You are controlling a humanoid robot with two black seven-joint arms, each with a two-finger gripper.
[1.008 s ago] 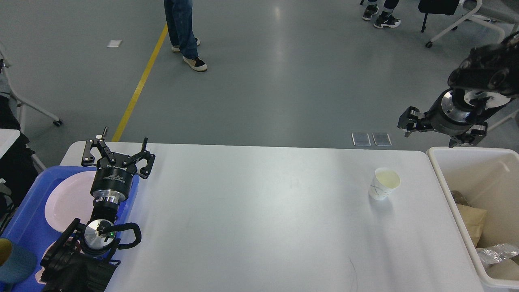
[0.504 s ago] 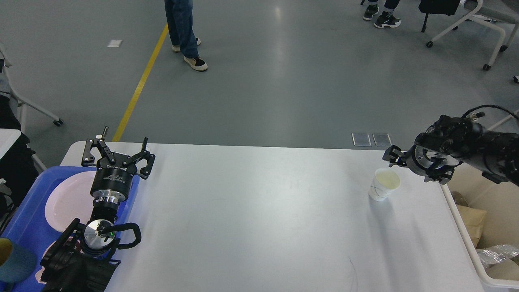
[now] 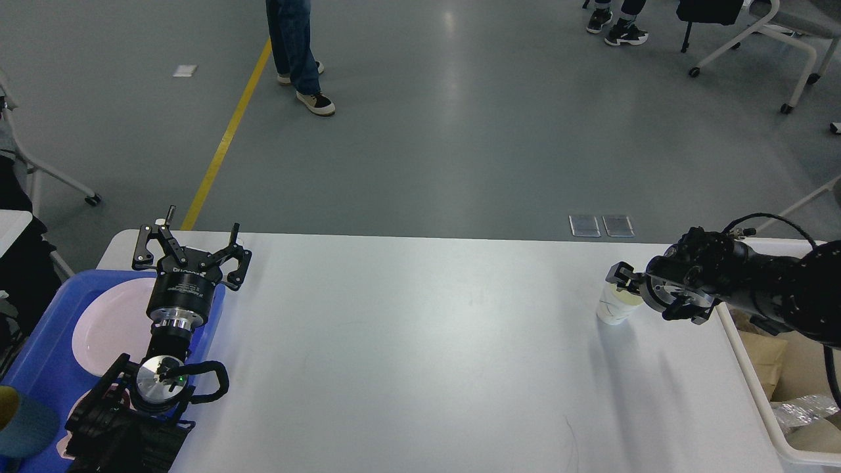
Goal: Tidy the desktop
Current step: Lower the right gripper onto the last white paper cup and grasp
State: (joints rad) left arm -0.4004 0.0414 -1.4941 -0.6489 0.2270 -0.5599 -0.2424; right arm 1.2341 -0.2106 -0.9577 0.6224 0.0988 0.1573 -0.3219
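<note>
With the right hand (image 3: 624, 284) at the rim of the paper cup (image 3: 615, 307) near the right edge of the counter (image 3: 407, 341), fingers open, the grasp is in progress; next: close, lift, carry to the bin (image 3: 755, 368); the left hand (image 3: 190, 253) idles, fingers apart.

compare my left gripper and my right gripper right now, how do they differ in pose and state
The left gripper points away from me, over the far edge of the blue tray, fingers spread open around nothing; the right gripper points mostly down, right at the paper cup. The left one is far from the cup. The right one has not yet shut on the cup. Both are black and hang above the desktop.
</note>
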